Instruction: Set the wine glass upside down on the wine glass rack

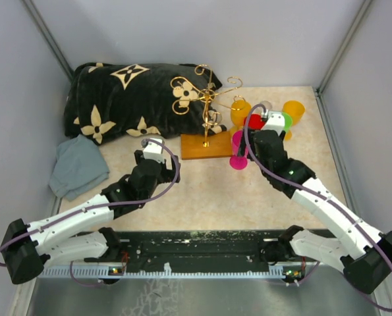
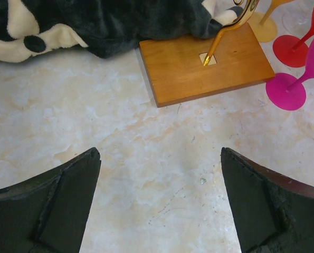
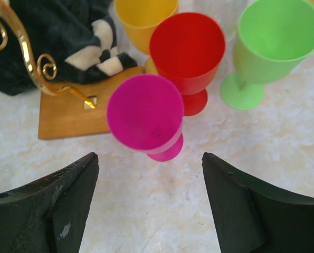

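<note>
The wine glass rack (image 1: pixel 206 125) is seen in the upper middle of the top view. Its gold wire tree rises from a flat wooden base (image 1: pixel 202 147), which is set on the table (image 1: pixel 215 197) just in front of a black cushion (image 1: pixel 130 95) patterned with cream flowers. A grey cloth (image 1: pixel 80 168) is laid at the left of that view.

Just right of the base, 5 coloured glasses are stood upright in a cluster. The magenta wine glass (image 3: pixel 145 112) is placed nearest the base, the red glass (image 3: pixel 187 47) just behind it, the 2 yellow glasses (image 3: pixel 144 16) at the upper edge of the right wrist view and the green glass (image 3: pixel 281 31) at its upper right.

The right gripper (image 3: pixel 149 156) is held above the magenta wine glass with its jaws spread wide and nothing touched by them. The left gripper (image 2: pixel 159 158) is also spread wide and nothing is held, with bare table shown between its fingers and the base in the upper middle of its view.
</note>
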Controlling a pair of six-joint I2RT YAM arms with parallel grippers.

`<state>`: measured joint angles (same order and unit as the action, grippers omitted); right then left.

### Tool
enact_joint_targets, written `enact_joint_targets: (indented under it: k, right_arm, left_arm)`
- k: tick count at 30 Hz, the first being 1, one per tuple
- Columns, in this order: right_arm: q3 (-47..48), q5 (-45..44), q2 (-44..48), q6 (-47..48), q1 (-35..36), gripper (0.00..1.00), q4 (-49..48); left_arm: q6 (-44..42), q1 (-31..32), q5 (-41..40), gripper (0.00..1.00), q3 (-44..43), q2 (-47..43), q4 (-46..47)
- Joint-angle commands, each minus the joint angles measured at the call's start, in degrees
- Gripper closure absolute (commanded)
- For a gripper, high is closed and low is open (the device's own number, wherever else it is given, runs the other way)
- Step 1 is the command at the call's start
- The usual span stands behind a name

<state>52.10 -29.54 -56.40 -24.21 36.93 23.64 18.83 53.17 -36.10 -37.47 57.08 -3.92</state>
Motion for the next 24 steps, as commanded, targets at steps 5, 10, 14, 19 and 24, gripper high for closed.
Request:
enact_joint_targets:
  k: [5,10,14,19,24]
  right_arm:
    - [4.2,1.4,-5.1,-0.4,-6.4,0.28,1.0]
    - [4.0,3.4,-8.6,-0.9,-7.9,0.36,-1.3]
    - [4.0,4.1,-9.8,-1.3,-9.3,0.38,-2.8]
    - [3.9,4.6,-11.4,-1.0,-10.9,0.42,-4.8]
    - [3.8,5.5,-13.9,-1.0,-11.9,0.52,-6.4]
  left_arm:
    - [1.7,0.1,1.9,0.00,-1.3,-0.8,-0.9]
    - [1.9,0.0,2.1,0.00,-1.3,-1.0,-1.1]
    - [2.2,0.0,2.2,0.00,-1.3,-0.8,-1.3]
    - [2.5,0.0,2.6,0.00,-1.4,0.0,-1.1]
    - [2.6,0.0,2.7,0.00,-1.7,0.9,-1.1]
